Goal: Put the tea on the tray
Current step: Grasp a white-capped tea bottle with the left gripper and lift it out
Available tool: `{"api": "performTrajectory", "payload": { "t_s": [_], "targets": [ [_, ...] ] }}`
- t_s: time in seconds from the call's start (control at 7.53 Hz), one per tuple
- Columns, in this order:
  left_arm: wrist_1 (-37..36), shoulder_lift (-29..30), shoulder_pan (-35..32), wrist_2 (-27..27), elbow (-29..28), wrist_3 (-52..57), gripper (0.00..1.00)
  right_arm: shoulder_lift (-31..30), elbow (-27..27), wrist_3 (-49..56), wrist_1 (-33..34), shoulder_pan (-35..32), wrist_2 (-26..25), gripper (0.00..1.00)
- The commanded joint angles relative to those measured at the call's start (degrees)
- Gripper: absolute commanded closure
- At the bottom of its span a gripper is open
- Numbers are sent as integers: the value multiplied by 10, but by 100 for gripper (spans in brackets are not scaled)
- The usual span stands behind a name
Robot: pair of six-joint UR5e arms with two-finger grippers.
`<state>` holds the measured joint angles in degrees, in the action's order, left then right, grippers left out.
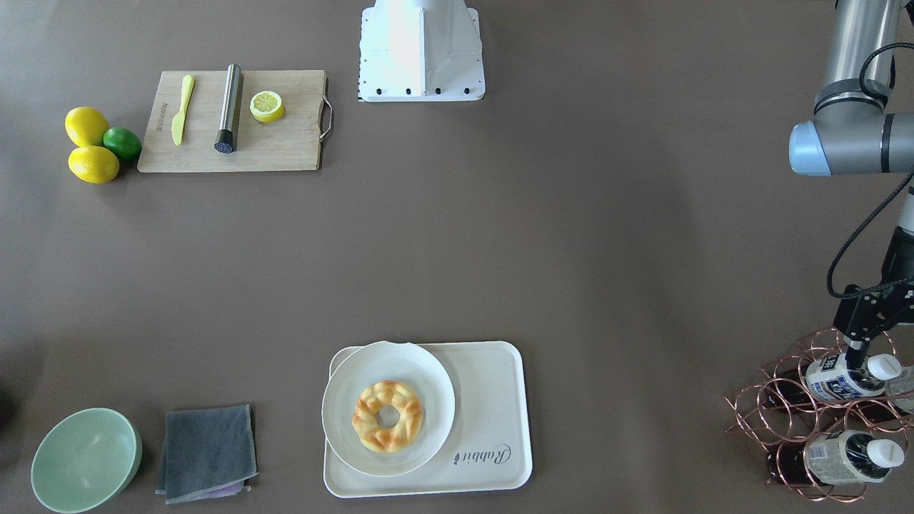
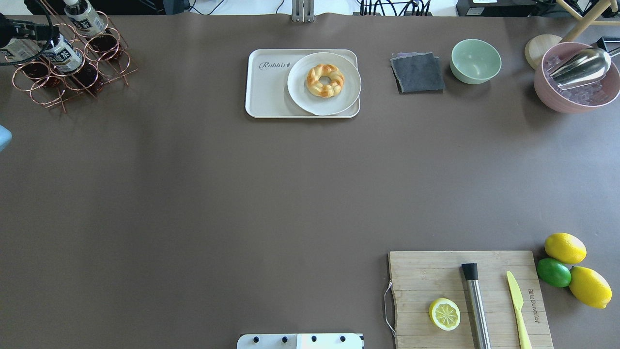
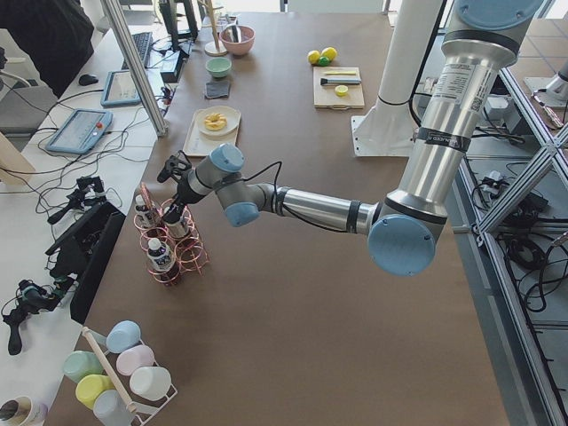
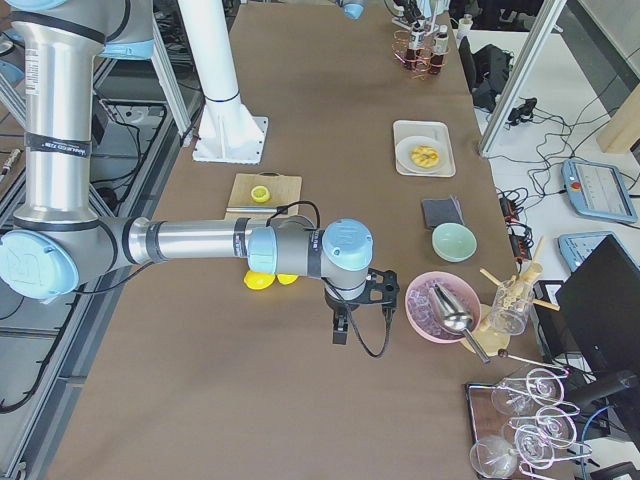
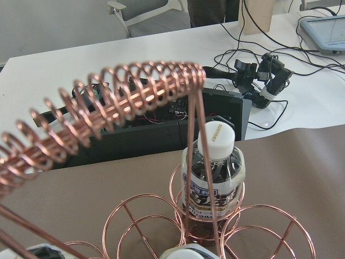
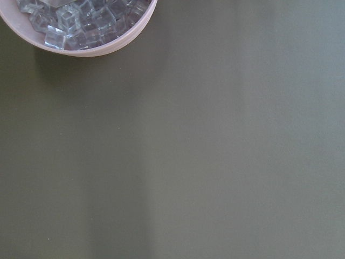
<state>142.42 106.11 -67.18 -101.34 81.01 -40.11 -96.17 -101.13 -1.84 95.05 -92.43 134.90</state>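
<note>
Several tea bottles stand in a copper wire rack (image 1: 785, 421) at the table's far left corner; one tea bottle (image 1: 842, 378) lies right under my left gripper (image 1: 855, 351), another tea bottle (image 5: 213, 172) shows in the left wrist view. I cannot tell whether the left gripper is open or shut. The cream tray (image 2: 266, 92) sits at the far middle of the table, apart from the rack. My right gripper (image 4: 340, 325) hovers beside a pink bowl of ice; it is open.
A white plate (image 2: 305, 99) with a braided pastry covers the tray's right half. A grey cloth (image 2: 417, 72), a green bowl (image 2: 476, 60) and the pink ice bowl (image 2: 576, 99) with a scoop follow to the right. A cutting board (image 2: 426, 276) and lemons lie near right.
</note>
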Motion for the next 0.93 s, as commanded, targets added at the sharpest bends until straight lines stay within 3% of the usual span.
{"api": "performTrajectory", "payload": {
  "t_s": [0.0, 0.27, 0.53, 0.66, 0.8],
  "targets": [
    [0, 4, -1, -1, -4, 0, 46, 1, 1, 0, 1, 0, 0, 0],
    [0, 4, 0, -3, -3, 1, 74, 0, 1, 0, 0, 0, 0, 0],
    [0, 3, 0, -4, -3, 2, 84, -3, 1, 1, 0, 0, 0, 0],
    [0, 3, 0, -5, -1, 3, 100, -4, 1, 1, 0, 0, 0, 0],
    [-1, 3, -8, -25, 1, 4, 100, -4, 1, 1, 0, 0, 0, 0]
  ]
}}
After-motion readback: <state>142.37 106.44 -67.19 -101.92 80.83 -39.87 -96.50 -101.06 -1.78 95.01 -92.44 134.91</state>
